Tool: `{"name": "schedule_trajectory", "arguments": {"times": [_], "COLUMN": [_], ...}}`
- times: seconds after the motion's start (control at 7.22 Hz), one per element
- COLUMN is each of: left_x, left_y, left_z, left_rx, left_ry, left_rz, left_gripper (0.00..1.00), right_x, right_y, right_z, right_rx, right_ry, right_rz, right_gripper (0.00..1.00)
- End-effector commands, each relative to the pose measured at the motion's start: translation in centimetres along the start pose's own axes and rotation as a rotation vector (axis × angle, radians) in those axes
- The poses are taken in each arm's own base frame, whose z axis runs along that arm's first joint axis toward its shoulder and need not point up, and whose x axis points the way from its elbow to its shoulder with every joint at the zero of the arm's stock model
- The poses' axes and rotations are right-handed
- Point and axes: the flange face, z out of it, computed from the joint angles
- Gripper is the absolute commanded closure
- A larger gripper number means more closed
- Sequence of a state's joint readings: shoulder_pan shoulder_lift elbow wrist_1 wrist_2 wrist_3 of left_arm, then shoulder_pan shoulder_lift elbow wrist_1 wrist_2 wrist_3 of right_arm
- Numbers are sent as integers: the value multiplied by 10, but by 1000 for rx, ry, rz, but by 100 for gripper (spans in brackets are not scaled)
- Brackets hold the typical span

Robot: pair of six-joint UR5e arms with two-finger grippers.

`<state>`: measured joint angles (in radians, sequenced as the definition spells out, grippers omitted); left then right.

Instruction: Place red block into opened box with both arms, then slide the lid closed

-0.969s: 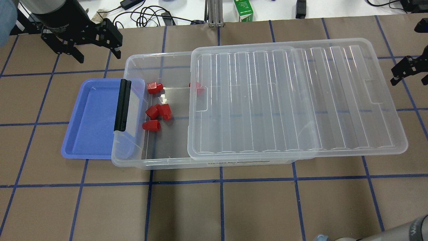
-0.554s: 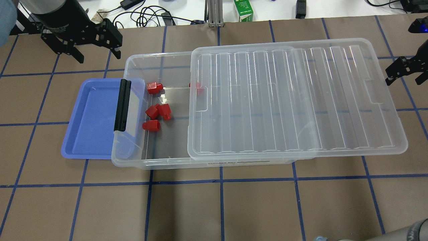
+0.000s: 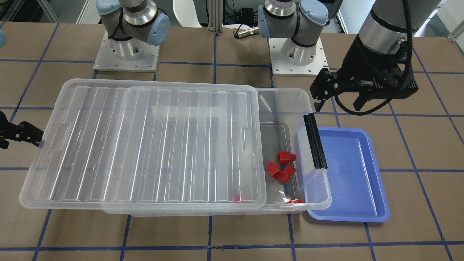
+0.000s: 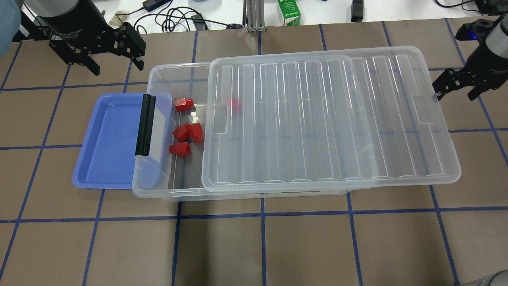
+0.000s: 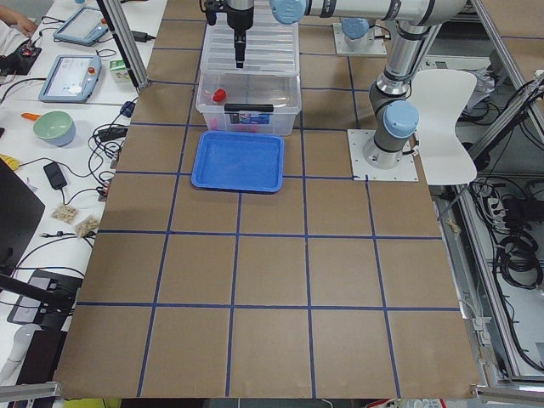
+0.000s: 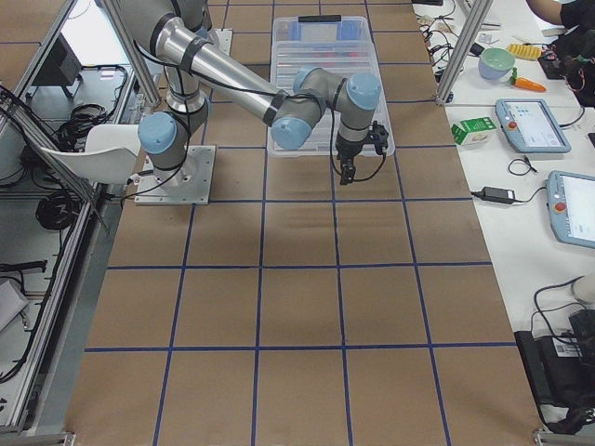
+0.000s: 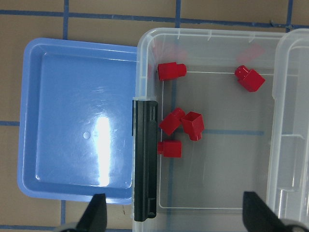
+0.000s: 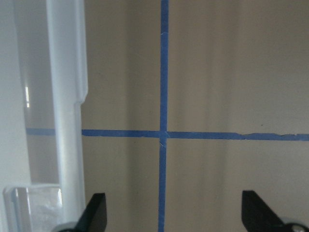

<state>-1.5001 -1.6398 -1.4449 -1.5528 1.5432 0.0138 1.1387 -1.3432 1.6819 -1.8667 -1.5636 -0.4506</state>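
Note:
The clear box (image 4: 158, 71) lies across the table's middle with its black latch (image 4: 145, 124) on the left short side. Several red blocks (image 4: 180, 132) lie on its floor near that end, clear in the left wrist view (image 7: 192, 124); one (image 4: 235, 104) shows through the lid. The ribbed lid (image 4: 329, 119) covers most of the box and overhangs its right end. My right gripper (image 4: 454, 91) is open, its fingers against the lid's right short edge (image 8: 67, 121). My left gripper (image 4: 116, 65) hangs open and empty above the box's back left corner.
A shallow blue tray (image 4: 107, 143) sits beside the box's left end. A green carton (image 4: 289, 12) and cables lie beyond the table's far edge. Both arm bases (image 3: 125, 50) stand behind the box in the front-facing view.
The right gripper came in from the right edge and moved left against the lid. The lid slid left over the box, narrowing the opening. The left arm stayed put.

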Motion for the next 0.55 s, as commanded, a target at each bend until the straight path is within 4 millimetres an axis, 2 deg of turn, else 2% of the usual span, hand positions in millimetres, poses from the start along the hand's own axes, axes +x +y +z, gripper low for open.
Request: {"name": "schedule_trajectory", "arguments": {"times": [0.0,0.42], "left_x": [0,0], "left_y": [0,0], "left_z": [0,1], "left_rx": [-1,-3], "left_ry": [0,2], "left_rz": [0,-1], "left_gripper": [0,0], "right_x": [-41,-84], "right_y": [-2,-9], "right_z": [4,5], "right_rx": [-7,2], "right_ry": [0,8], "right_rz": [37,61], "right_gripper": [0,0]}}
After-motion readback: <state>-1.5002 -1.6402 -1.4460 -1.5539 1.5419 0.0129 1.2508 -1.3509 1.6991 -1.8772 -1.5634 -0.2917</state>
